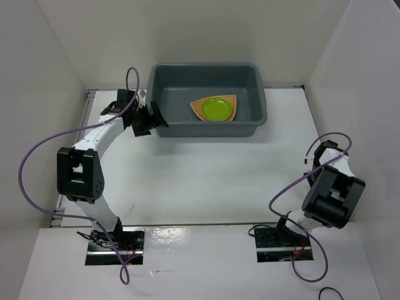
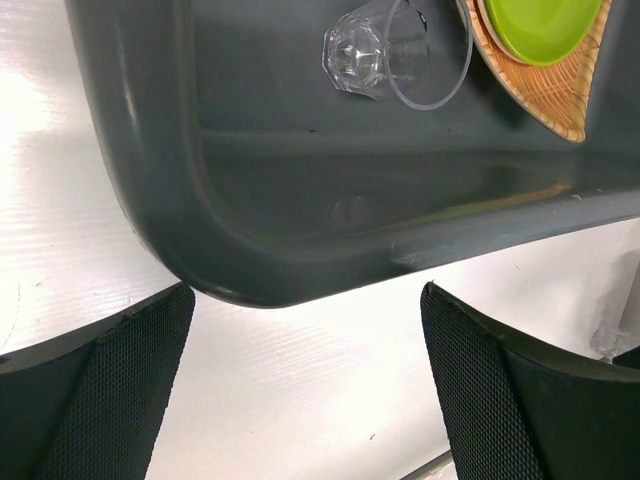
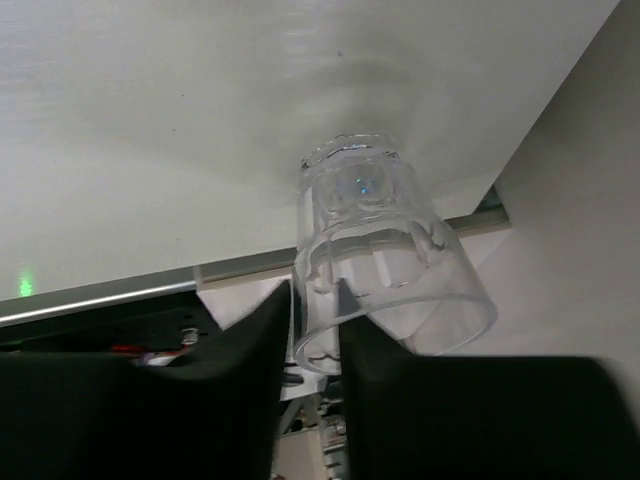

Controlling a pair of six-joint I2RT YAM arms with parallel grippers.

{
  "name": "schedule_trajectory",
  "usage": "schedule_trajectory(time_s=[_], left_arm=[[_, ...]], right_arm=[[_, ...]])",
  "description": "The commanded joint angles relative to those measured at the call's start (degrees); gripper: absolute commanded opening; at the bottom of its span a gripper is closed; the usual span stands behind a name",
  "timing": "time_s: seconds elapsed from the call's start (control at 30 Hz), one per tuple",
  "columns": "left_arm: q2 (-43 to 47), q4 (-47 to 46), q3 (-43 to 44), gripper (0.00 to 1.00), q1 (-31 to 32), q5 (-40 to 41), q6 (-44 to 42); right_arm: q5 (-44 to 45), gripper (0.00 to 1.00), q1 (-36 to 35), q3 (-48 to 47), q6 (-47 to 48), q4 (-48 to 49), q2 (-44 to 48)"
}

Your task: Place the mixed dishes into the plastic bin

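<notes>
Clear glass [image 3: 378, 235] in right end effector [image 3: 313, 305]

White table top [image 1: 206, 181] fills the middle of the overhead view. Plain white walls [image 1: 44, 75] stand at its left, back and right. A thin metal strip [image 1: 89, 100] runs along the table's left edge. A glossy white board [image 1: 200, 269] lies across the near edge. A thin black cord [image 1: 331, 294], possibly a cable loop, curls at the bottom right corner. In the right wrist view, a small green light [image 3: 22, 285] glows just above a metal rail [image 3: 100, 298].
</notes>
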State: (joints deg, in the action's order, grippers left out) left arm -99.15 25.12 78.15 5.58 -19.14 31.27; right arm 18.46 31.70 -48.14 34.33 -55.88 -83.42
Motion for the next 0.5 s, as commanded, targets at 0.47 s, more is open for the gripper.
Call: schedule_trajectory(time_s=[0.47], left_arm=[[7.8, -3.4, -5.6, 1.00, -1.1, 3.1, 0.8]], right_arm=[[-11.0, 0.00, -33.7, -60.1, -9.9, -18.3, -8.1]])
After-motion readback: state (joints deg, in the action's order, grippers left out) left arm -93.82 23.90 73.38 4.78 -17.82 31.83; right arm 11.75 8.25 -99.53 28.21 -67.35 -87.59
